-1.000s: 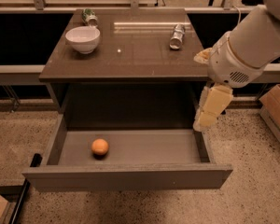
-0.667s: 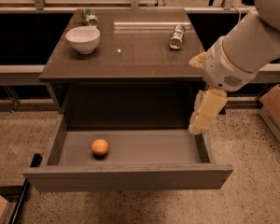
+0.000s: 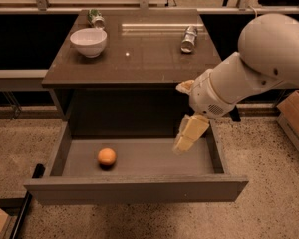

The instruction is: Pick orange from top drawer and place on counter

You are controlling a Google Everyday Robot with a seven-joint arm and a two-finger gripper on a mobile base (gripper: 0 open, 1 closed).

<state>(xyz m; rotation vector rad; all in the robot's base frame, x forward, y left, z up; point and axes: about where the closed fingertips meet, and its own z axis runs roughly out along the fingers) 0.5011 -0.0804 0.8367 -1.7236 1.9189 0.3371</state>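
The orange (image 3: 106, 157) lies on the floor of the open top drawer (image 3: 134, 189), left of its middle. The drawer is pulled out from under the dark-brown counter (image 3: 139, 54). My gripper (image 3: 184, 141) hangs from the white arm over the right part of the drawer, pointing down, well to the right of the orange and above the drawer floor. It holds nothing that I can see.
A white bowl (image 3: 88, 42) stands on the counter at the back left, a green can (image 3: 95, 18) behind it. A silver can (image 3: 189, 38) lies at the back right. A cardboard box (image 3: 295, 118) stands on the floor at the right.
The arm has moved left and down, bringing the gripper lower over the right part of the drawer. The orange has not moved.
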